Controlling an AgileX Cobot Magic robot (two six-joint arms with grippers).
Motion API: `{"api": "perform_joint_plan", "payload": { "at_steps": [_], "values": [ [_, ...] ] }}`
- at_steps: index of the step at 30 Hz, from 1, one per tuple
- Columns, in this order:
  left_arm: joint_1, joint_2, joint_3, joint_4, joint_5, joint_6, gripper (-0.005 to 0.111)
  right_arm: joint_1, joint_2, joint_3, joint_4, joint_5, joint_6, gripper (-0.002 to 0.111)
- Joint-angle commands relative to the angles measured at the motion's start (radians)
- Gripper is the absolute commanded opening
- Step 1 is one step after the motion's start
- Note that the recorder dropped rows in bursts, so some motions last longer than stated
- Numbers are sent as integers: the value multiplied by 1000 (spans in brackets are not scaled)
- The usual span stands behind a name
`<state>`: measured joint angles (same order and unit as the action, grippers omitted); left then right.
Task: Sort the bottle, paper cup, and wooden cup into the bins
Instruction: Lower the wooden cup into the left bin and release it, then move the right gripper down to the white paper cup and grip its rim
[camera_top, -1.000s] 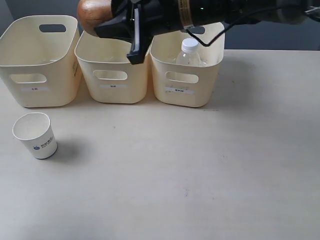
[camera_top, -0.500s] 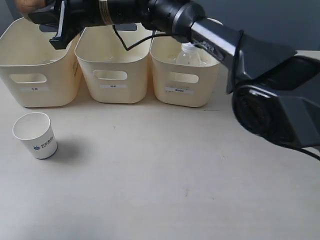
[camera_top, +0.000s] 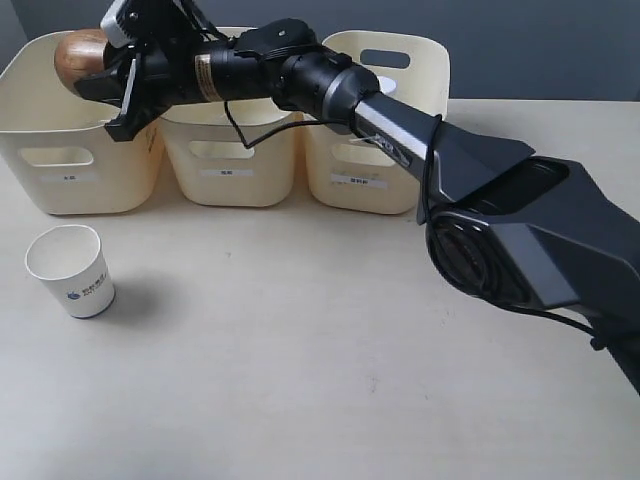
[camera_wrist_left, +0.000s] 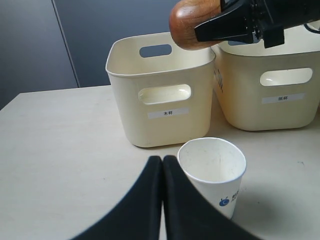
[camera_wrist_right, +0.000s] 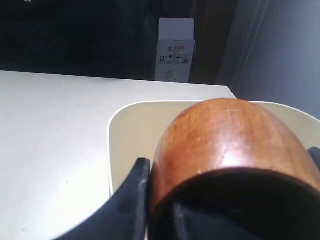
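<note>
My right gripper (camera_top: 112, 82) reaches across the bins and is shut on the wooden cup (camera_top: 82, 60), holding it on its side over the leftmost of the three cream bins (camera_top: 70, 150). In the right wrist view the brown cup (camera_wrist_right: 230, 140) fills the jaws above that bin's rim (camera_wrist_right: 111, 150). The paper cup (camera_top: 68, 270) stands upright on the table in front of the left bin. My left gripper (camera_wrist_left: 162, 167) is shut and empty, its tips high above the table. The arm hides the bottle.
The middle bin (camera_top: 230, 160) and right bin (camera_top: 385, 175) stand in a row beside the left one. My right arm's long dark links (camera_top: 500, 220) cross over them and over the table's right side. The beige table (camera_top: 300, 380) stretches in front.
The right arm swung left from over the middle bin to over the left bin, carrying the wooden cup, and has come lower. The paper cup has not moved.
</note>
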<state>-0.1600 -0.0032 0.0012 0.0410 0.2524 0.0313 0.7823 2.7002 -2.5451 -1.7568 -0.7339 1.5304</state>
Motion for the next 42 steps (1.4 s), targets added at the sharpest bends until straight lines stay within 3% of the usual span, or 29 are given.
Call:
{"api": "perform_joint_plan", "payload": {
  "at_steps": [1,4,7,10,14,18,21,25,28,33,42],
  "values": [
    [-1,3,-1,2,-14,-3,0,-1,7,-9,12,25,12,-1],
    [-1,3,-1,2,-14,-3,0,-1,11,-9,12,39,29,0],
    [-1,3,-1,2,-14,-3,0,-1,13,-9,12,42,59,21],
    [-1,3,-1,2,-14,-3,0,-1,13,-11,12,42,67,30],
    [-1,3,-1,2,-14,-3,0,-1,13,-13,12,39,70,52],
    [-1,3,-1,2,-14,-3,0,-1,-49,-13,12,0,70,52],
    [-1,3,-1,2,-14,-3,0,-3,-146,-13,12,-134,104,49],
    [-1,3,-1,2,-14,-3,0,-3,-246,-13,12,-317,112,33],
    [-1,3,-1,2,-14,-3,0,-3,-287,-13,12,-477,182,35],
    [-1,3,-1,2,-14,-3,0,-3,-302,-10,12,-487,216,15],
    [-3,3,-1,2,-14,-3,0,19,-303,59,12,-487,193,17]
  ]
}}
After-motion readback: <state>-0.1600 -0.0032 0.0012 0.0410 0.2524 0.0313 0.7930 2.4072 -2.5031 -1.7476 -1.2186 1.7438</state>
